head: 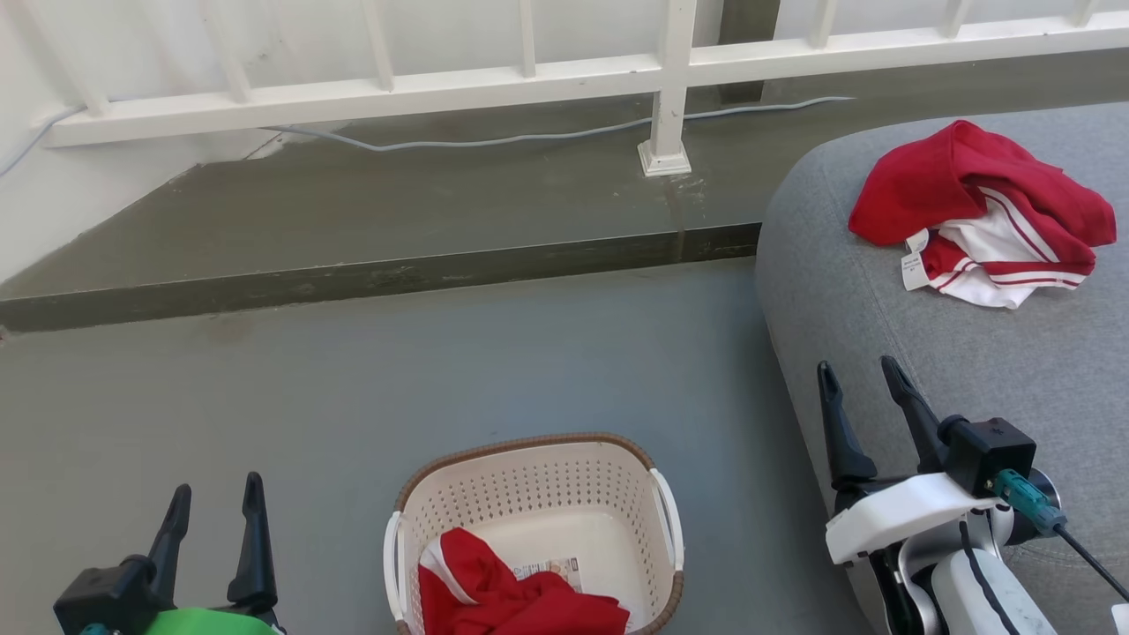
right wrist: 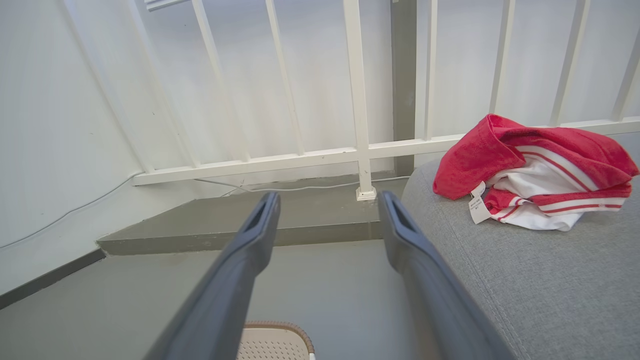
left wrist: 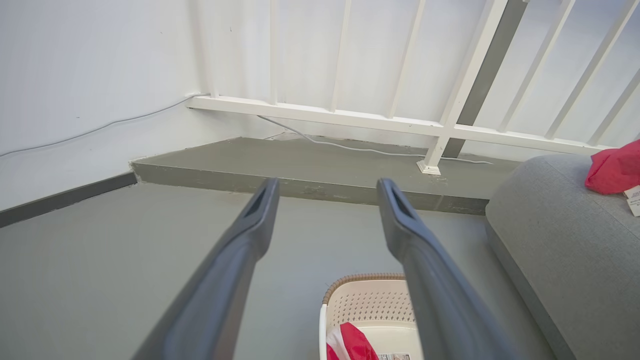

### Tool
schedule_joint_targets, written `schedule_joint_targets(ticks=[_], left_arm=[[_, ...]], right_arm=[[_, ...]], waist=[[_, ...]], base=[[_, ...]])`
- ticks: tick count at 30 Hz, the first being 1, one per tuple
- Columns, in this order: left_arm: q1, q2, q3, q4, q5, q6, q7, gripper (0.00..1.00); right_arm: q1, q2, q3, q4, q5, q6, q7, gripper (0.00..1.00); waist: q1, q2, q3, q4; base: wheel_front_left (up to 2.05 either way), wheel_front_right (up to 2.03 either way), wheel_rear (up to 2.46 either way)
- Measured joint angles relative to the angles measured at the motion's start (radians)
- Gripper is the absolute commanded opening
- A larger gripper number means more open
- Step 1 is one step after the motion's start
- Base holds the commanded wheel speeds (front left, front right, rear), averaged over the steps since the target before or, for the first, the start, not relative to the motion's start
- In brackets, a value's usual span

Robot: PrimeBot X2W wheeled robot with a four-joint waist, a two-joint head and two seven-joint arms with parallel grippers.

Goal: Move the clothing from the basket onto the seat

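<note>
The cream basket point(head: 657, 516) stands on the floor at the bottom centre, with red clothing point(head: 512, 600) lying in its near left part beside a sticker. Another red and white garment point(head: 988, 212) lies bunched on the grey seat point(head: 882, 326) at the right. My left gripper point(head: 216, 503) is open at the lower left, left of the basket, holding nothing. Above the seat's left edge my right gripper point(head: 860, 379) stands open and empty, short of the garment. The left wrist view has the basket point(left wrist: 370, 305) below its own open gripper point(left wrist: 327, 192). The right wrist view has the garment point(right wrist: 540, 175) right of its open gripper point(right wrist: 327, 205).
A raised concrete step point(head: 353, 273) crosses the floor behind the basket. A white railing point(head: 670, 88) with a post stands on it, and a pale cable point(head: 529, 137) runs along its base. Grey floor lies between the step and the basket.
</note>
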Motion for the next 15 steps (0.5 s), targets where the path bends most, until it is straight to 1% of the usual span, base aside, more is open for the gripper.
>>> schedule_joint_targets(ticks=[11, 15], left_arm=[[0.031, -0.01, 0.005, -0.022, 0.01, -0.002, 0.0, 1.0], [0.034, -0.011, 0.008, -0.027, 0.016, -0.002, 0.0, 1.0]], right_arm=[[0.023, 0.002, 0.004, -0.015, 0.001, -0.003, 0.0, 1.0], [0.023, 0.003, 0.004, -0.025, 0.002, -0.01, 0.0, 1.0]], waist=[[0.0, 0.0, -0.007, -0.002], [0.0, 0.0, -0.004, -0.003]], base=[[0.0, 0.0, 0.0], [0.0, 0.0, 0.0]])
